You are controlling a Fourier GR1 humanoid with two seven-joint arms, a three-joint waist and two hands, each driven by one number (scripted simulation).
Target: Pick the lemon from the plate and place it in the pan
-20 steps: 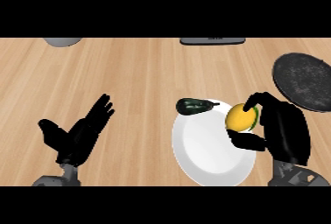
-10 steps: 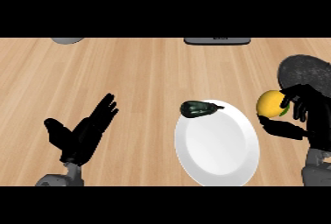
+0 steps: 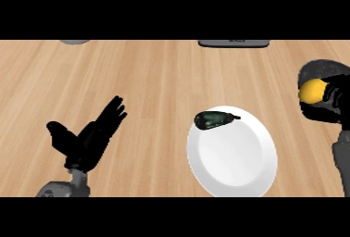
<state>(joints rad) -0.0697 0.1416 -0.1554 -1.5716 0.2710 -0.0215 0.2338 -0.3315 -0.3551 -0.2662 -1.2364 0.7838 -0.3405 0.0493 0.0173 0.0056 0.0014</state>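
Lemon (image 3: pixel 311 91), round and smooth yellow, sat clamped in your right hand (image 3: pixel 331 102), whose black fingers curled round it at three o'clock, over the dark, round pan (image 3: pixel 320 70) at the counter's right edge. You had the glossy white oval plate (image 3: pixel 236 159) at five o'clock, bearing only a dark green, pointed avocado-like thing (image 3: pixel 213 119) on its upper rim. Your left hand (image 3: pixel 87 136) rested at eight o'clock, fingers straight and spread apart, above the pale wood-grain counter (image 3: pixel 157 78).
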